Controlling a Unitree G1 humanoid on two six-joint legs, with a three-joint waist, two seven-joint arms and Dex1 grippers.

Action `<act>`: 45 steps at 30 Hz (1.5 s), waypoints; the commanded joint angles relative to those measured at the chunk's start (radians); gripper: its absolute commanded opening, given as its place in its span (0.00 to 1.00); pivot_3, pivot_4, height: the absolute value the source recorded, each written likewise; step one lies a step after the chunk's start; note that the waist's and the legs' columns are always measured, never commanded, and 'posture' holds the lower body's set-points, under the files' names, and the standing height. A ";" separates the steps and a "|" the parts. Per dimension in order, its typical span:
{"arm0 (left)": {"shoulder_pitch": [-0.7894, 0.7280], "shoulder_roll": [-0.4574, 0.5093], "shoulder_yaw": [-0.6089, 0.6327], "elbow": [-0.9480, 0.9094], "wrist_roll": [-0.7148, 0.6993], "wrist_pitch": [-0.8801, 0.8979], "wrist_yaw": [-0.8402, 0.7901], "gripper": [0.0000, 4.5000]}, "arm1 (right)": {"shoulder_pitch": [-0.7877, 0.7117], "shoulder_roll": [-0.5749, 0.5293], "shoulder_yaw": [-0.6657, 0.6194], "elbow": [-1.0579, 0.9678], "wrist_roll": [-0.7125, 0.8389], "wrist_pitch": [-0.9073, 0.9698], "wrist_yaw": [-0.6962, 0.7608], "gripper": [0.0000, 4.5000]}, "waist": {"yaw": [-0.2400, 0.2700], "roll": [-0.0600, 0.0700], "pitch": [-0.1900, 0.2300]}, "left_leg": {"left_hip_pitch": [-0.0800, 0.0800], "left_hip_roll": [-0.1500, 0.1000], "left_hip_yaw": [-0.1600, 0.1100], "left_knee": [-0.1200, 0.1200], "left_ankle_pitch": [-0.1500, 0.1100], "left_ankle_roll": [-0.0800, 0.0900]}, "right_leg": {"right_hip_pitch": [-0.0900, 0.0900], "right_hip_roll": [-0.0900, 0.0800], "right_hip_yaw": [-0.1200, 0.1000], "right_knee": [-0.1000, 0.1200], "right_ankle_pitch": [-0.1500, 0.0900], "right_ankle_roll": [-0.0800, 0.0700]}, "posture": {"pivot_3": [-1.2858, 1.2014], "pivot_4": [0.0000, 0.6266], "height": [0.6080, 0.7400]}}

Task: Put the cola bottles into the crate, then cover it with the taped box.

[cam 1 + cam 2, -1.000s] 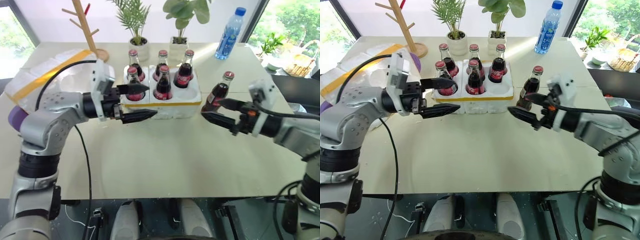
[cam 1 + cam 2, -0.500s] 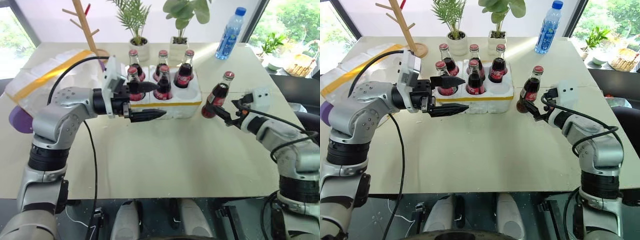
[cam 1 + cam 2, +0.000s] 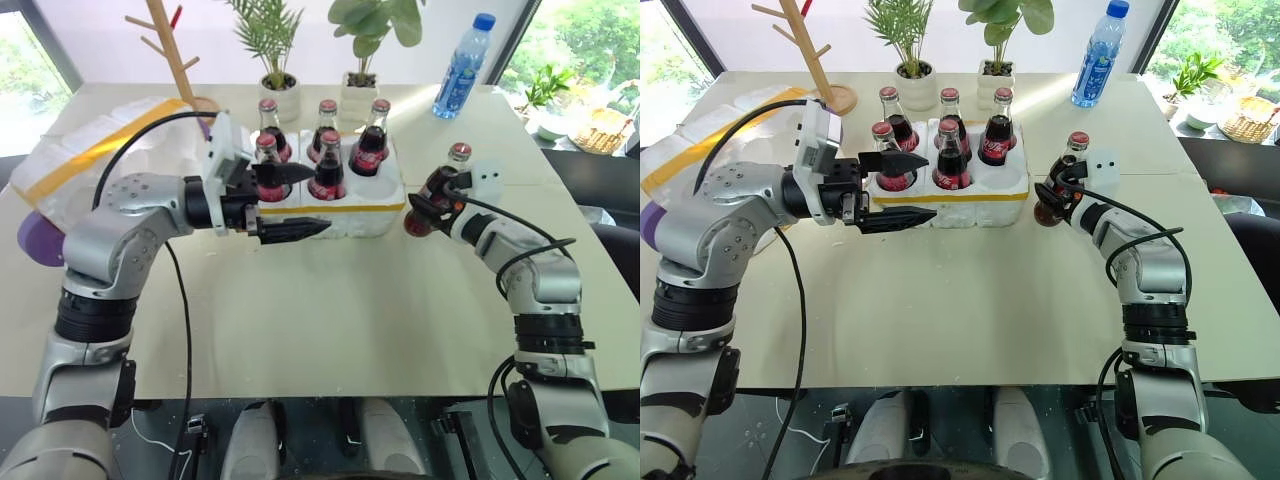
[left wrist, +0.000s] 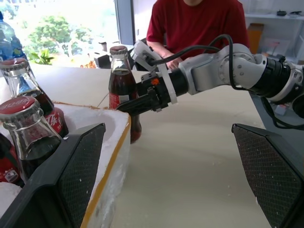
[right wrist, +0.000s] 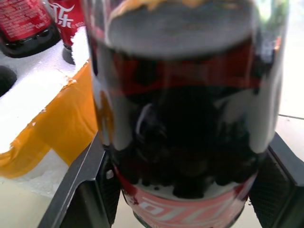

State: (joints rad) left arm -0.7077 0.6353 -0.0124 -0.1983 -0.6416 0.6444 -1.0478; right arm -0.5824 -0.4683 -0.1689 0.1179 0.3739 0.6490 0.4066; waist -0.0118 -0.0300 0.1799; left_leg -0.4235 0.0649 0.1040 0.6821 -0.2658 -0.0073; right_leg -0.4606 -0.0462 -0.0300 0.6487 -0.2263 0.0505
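– Right gripper (image 3: 426, 206), state?
– Pressed in on the sixth cola bottle (image 3: 441, 184), around the middle of the body. Clamped from both sides, per the right wrist view: one finger (image 5: 83, 190) at each flank of the glass.

– Change over the last second?
– A second ago: spread wide and short of the bottle. Now: advanced and closed around it. Left gripper (image 3: 322, 200): no change, spread wide, level, just in front of the crate (image 3: 368, 217), pinching nothing.

– Meaning for the task?
– Last loose bottle apparently secured. Five already seated in the crate, three at the back, two at the front. Judged next: lift, carry across to the vacant front-right hole, lower in. Cover step not yet begun; taped box (image 3: 85, 155) lying well apart at the table's left side.

– Location of the gripped bottle?
– Upright, just beside the crate's right end wall, apparently standing on the table in the left wrist view.

– Hidden or unclear?
– Bottle middle masked by the gripper in the head views. Firmness of the grip impossible to confirm. Vacant hole hard to make out from above, glimpsed only at the edge of the right wrist view. Taped box partly covered by the left arm, shipping label not visible. Person in a red shirt (image 4: 197, 21) behind the table, cut off at the top.
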 commanded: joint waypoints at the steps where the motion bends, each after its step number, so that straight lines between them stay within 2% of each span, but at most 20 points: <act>1: 0.014 0.024 0.045 -0.037 -0.006 -0.010 0.010 1.00 | -0.081 -0.069 -0.084 -0.108 0.035 -0.053 0.030 0.62 | 0.000 0.001 0.001 | 0.000 0.000 0.000 0.000 0.000 0.000 | 0.000 0.000 0.000 0.000 0.000 0.000 | 0.52 0.24 1.00; 4: 0.030 0.033 0.054 -0.046 -0.012 -0.009 0.019 1.00 | -0.177 -0.092 -0.106 -0.129 0.080 -0.049 0.058 0.62 | -0.003 0.004 0.002 | 0.000 0.000 0.000 0.000 0.000 0.000 | -0.001 0.000 0.000 0.000 0.000 0.000 | 0.52 0.24 1.00; 10: 0.035 0.032 0.058 -0.050 -0.011 -0.009 0.031 1.00 | -0.290 -0.047 -0.075 -0.167 0.154 0.022 0.084 0.62 | -0.006 0.006 0.003 | 0.001 0.002 -0.001 -0.001 0.000 0.000 | -0.001 0.003 0.000 0.002 0.000 0.000 | 0.52 0.24 1.00; 16: 0.036 0.037 0.061 -0.054 -0.007 -0.011 0.041 1.00 | -0.284 0.013 0.050 -0.129 0.087 0.000 0.086 0.62 | 0.001 0.005 0.003 | 0.000 0.000 0.000 0.001 0.000 0.000 | 0.000 0.000 0.000 0.001 0.000 0.000 | 0.52 0.24 1.00; 24: 0.055 0.065 0.079 -0.069 -0.012 -0.007 0.055 1.00 | -0.230 0.015 0.160 -0.084 0.010 0.005 0.122 0.62 | -0.001 0.005 0.003 | -0.002 0.000 0.000 0.001 0.000 0.000 | -0.001 0.000 0.000 0.001 0.001 0.001 | 0.52 0.24 1.00; 30: 0.060 0.076 0.086 -0.069 -0.009 -0.009 0.060 1.00 | -0.258 0.030 0.178 0.006 -0.030 0.007 0.122 0.62 | 0.001 0.006 0.003 | -0.001 0.000 -0.001 0.001 0.000 0.000 | -0.001 0.000 -0.001 0.001 0.001 0.001 | 0.52 0.24 1.00; 34: 0.055 0.081 0.084 -0.054 -0.004 -0.016 0.058 1.00 | -0.274 0.055 0.197 0.133 -0.072 -0.026 0.123 0.62 | -0.001 0.005 0.003 | -0.001 0.000 0.000 0.001 0.000 0.000 | -0.001 0.000 -0.001 0.000 0.001 0.001 | 0.52 0.24 1.00; 36: 0.056 0.086 0.083 -0.050 0.003 -0.018 0.054 1.00 | -0.284 0.069 0.193 0.174 -0.087 -0.053 0.117 0.86 | -0.002 0.005 0.003 | 0.001 0.000 0.000 0.001 0.000 0.000 | 0.001 0.000 -0.001 0.001 0.001 0.001 | 0.52 0.24 1.00; 37: 0.061 0.094 0.085 -0.052 0.006 -0.019 0.051 1.00 | -0.286 0.075 0.184 0.184 -0.087 -0.060 0.111 0.95 | -0.004 0.005 0.003 | 0.002 0.000 0.000 0.001 0.000 0.000 | 0.002 0.000 0.000 0.001 0.001 0.001 | 0.52 0.24 1.00; 38: 0.067 0.103 0.090 -0.055 0.007 -0.018 0.047 1.00 | -0.286 0.079 0.174 0.186 -0.083 -0.063 0.109 1.00 | -0.004 0.005 0.003 | 0.002 0.000 0.000 0.001 0.000 0.000 | 0.002 0.000 0.000 0.001 0.001 0.001 | 0.52 0.24 1.00; 42: 0.116 0.183 0.154 -0.105 -0.017 0.012 0.039 1.00 | -0.251 0.044 0.121 0.083 -0.031 -0.013 0.139 1.00 | -0.004 0.005 0.003 | 0.003 0.000 0.000 0.001 0.000 0.000 | 0.002 0.000 0.000 0.002 0.001 0.001 | 0.52 0.24 1.00; 45: 0.202 0.292 0.290 -0.174 -0.077 0.080 0.034 1.00 | -0.200 -0.046 0.074 -0.076 0.044 0.067 0.219 1.00 | 0.001 0.005 0.003 | 0.000 0.001 0.000 0.001 0.000 0.000 | 0.000 0.000 0.000 0.001 0.001 0.001 | 0.52 0.24 1.00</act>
State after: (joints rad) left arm -0.5215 0.8739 0.1659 -0.3070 -0.6742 0.6946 -1.0031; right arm -0.7875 -0.4604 -0.0288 0.1634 0.3627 0.6784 0.5785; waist -0.0110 -0.0248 0.1826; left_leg -0.4241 0.0654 0.1037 0.6829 -0.2658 -0.0074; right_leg -0.4610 -0.0466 -0.0305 0.6495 -0.2257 0.0512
